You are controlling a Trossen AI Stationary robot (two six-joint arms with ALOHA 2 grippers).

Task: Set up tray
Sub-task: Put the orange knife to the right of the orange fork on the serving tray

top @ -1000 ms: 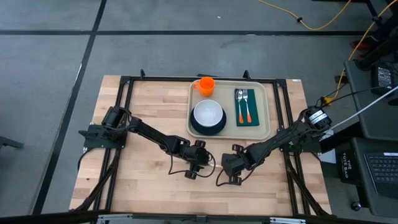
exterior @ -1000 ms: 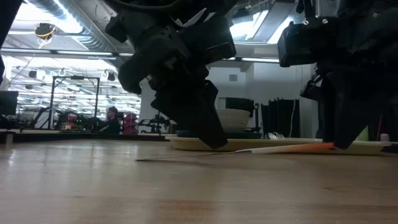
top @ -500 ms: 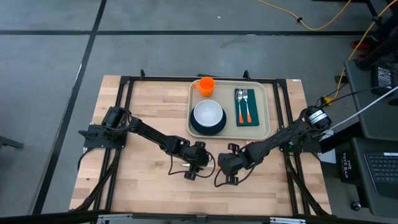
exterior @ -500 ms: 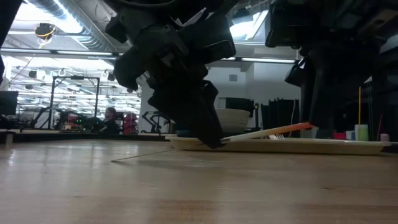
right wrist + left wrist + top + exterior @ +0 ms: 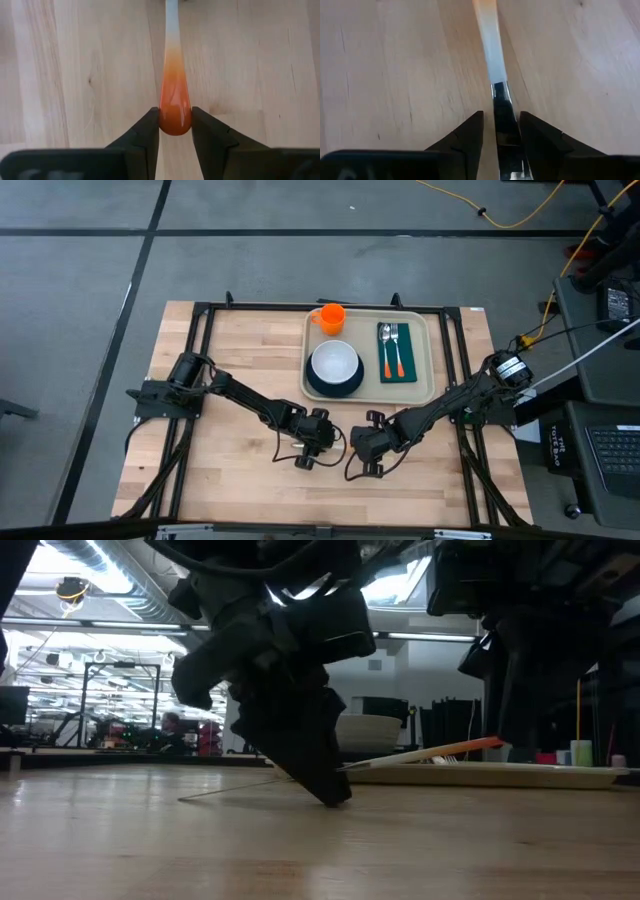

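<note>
A knife with a white-to-orange handle [image 5: 172, 60] and a metal blade [image 5: 506, 112] lies slanted over the bare wood, near the table's front. My right gripper [image 5: 175, 120] is shut on its orange end. My left gripper [image 5: 501, 125] stands open, one finger on each side of the blade just past the handle, with its tips down at the table [image 5: 335, 795]. The beige tray [image 5: 432, 360] sits at the far middle. It holds a teal plate with a white bowl [image 5: 334, 365], an orange cup [image 5: 331, 317] and a green napkin [image 5: 397, 352] with two utensils on it. My right gripper pinches the rounded orange end of the knife's handle [image 5: 175, 107] between its two fingers, which slant down from above and point along the knife. That end is raised [image 5: 470, 747], and the blade's tip [image 5: 190, 797] rests on the table. Whether my left gripper touches the blade, I cannot tell.
Bare wood lies to the left and front of the grippers. A black frame [image 5: 200, 310] runs round the tabletop. The tray's near rim [image 5: 370, 402] is just beyond both grippers.
My right gripper has lifted the knife's orange end off the table, so the knife now slants with its blade tip still on the wood. My left gripper has sunk toward the table over the blade.
</note>
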